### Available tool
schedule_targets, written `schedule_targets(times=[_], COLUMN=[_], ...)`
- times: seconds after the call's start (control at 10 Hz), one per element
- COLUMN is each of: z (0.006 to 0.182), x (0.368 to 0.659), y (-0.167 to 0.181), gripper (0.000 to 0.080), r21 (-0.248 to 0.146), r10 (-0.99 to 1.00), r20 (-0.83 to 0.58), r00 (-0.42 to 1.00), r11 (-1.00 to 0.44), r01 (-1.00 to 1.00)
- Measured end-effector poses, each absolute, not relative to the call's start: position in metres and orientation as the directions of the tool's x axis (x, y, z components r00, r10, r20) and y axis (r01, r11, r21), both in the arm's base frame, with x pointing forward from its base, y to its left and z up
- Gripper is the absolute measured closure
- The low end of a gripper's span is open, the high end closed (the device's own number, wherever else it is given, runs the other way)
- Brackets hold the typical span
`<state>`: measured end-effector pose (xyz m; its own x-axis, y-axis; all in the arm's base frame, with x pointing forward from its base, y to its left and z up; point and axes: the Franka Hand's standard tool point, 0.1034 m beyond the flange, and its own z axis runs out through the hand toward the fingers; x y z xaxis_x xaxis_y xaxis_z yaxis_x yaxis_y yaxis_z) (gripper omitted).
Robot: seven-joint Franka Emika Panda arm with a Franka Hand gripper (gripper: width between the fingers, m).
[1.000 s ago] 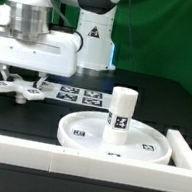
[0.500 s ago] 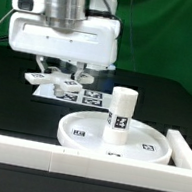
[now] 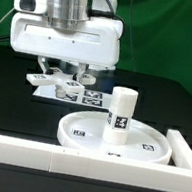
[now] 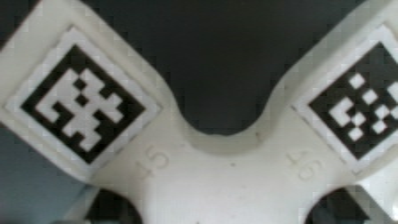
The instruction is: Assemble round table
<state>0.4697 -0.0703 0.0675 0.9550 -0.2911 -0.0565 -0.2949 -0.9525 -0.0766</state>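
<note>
My gripper point(image 3: 65, 72) is shut on the flat cross-shaped piece point(image 3: 54, 81) and holds it just above the black table at the exterior view's left of centre. In the wrist view the cross-shaped piece point(image 4: 214, 150) fills the picture with two tagged arms, and my gripper point(image 4: 217, 212) clamps its middle. The large rimmed round disc point(image 3: 82, 133) lies at the front right. The short thick post point(image 3: 121, 110) stands upright on the disc, apart from the gripper.
The marker board point(image 3: 92, 95) lies on the table behind the disc, partly under the held piece. A long white border wall point(image 3: 33, 156) runs along the front and continues up the right side point(image 3: 187, 152). The robot base point(image 3: 91, 32) stands behind.
The gripper has moved from the exterior view's far left toward the centre, carrying the cross-shaped piece off the table. In the last half second it has hardly moved.
</note>
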Motion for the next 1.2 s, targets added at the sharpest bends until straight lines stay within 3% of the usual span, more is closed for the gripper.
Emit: schedule_targets(times=[0.3, 0.5, 0.9, 1.0, 1.2], z=[0.096, 0.114, 0.11, 0.116, 0.13], x=[0.485, 0.492, 0.491, 0.496, 0.513], y=[-0.04, -0.011, -0.014, -0.007, 0.008], gripper=[0.0357, 0.0357, 0.0357, 0.0357, 0.0357], r21=[-0.107, -0.104, -0.105, -0.087, -0.096], r10=[-0.304, -0.35, -0.32, -0.289, -0.249], r20=[-0.053, -0.059, -0.058, -0.063, -0.068], r00=[0.951, 0.935, 0.946, 0.955, 0.966], r11=[-0.945, -0.929, -0.94, -0.952, -0.962], r01=[-0.308, -0.354, -0.325, -0.294, -0.255])
